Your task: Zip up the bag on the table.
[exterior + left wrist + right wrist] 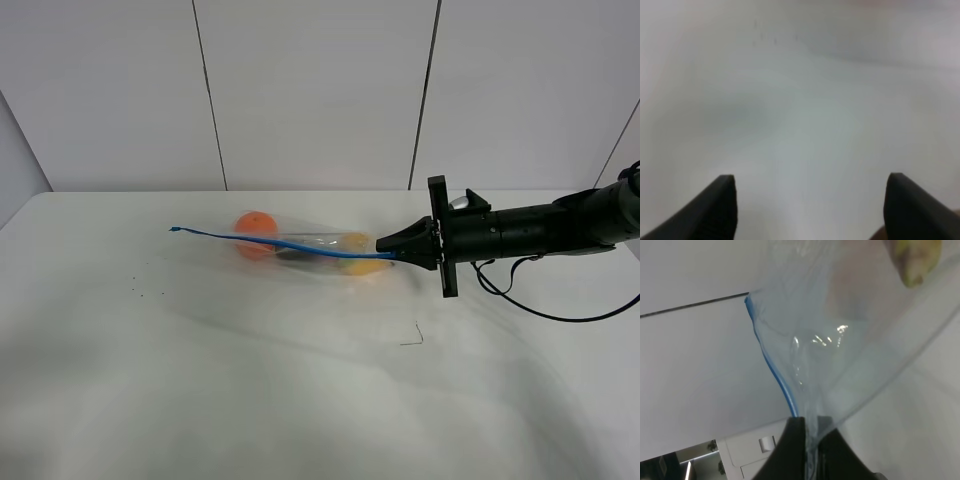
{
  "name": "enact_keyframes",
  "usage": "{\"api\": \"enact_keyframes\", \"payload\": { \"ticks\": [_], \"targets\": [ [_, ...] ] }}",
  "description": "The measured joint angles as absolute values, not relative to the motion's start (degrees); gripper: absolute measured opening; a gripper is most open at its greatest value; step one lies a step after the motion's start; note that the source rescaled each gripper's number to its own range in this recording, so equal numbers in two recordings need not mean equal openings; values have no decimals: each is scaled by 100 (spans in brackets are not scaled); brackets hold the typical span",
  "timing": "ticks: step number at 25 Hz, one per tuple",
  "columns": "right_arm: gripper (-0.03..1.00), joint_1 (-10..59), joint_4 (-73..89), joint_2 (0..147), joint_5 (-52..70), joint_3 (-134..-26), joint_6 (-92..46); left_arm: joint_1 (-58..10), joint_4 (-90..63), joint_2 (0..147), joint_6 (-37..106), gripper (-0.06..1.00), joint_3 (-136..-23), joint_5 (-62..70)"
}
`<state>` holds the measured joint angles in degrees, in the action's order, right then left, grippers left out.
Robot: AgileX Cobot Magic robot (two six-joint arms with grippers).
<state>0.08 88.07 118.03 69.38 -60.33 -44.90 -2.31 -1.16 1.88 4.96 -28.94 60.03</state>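
Right gripper (pixel 392 247) clamps the bag (pixel 300 246) at its blue zipper strip (pixel 270 241), mid-table (pixel 200 380); left gripper (pixel 810 200) spread, idle. Risk: with only 1 grip, the thin plastic slips or the bag drags.

- Clear, crinkly bag (pixel 300 248) just above centre of the exterior view, stretched left to right, blue zipper strip (pixel 285 243) running along its upper edge; right end raised, pinched in the right tool (pixel 392 248). Orange, dark and yellow pieces visible inside.
- Plain white matte worktop (pixel 250 390) filling the lower frame, rounded corner upper left.
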Motion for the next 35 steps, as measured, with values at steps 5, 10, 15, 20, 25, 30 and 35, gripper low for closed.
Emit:
{"api": "enact_keyframes", "payload": {
  "ticks": [5, 10, 15, 20, 25, 30, 35],
  "targets": [
    [0, 8, 8801, 11803, 6938, -6033, -4490, -231, -129, -27, 496, 88, -2879, 6024],
    [27, 8, 8649, 11803, 6938, -6033, -4468, -231, -130, -33, 496, 88, -2868, 6025],
    [92, -73, 8434, 11790, 6938, -6033, -4344, -231, -135, -33, 463, 88, -2868, 6025],
    [100, -637, 7562, 11622, 6836, -6225, -3894, -231, -135, -33, 457, 88, -2868, 6025],
    [100, -686, 4673, 11171, 6605, -7227, -2489, -231, -135, -33, 457, 88, -2868, 6025],
    [100, -468, 1772, 10800, 6545, -8227, -1042, -231, -135, -33, 457, 88, -2868, 6025],
    [100, -414, 458, 10637, 6921, -8352, -399, -231, -135, -33, 457, 88, -2868, 6025]
  ]
}}
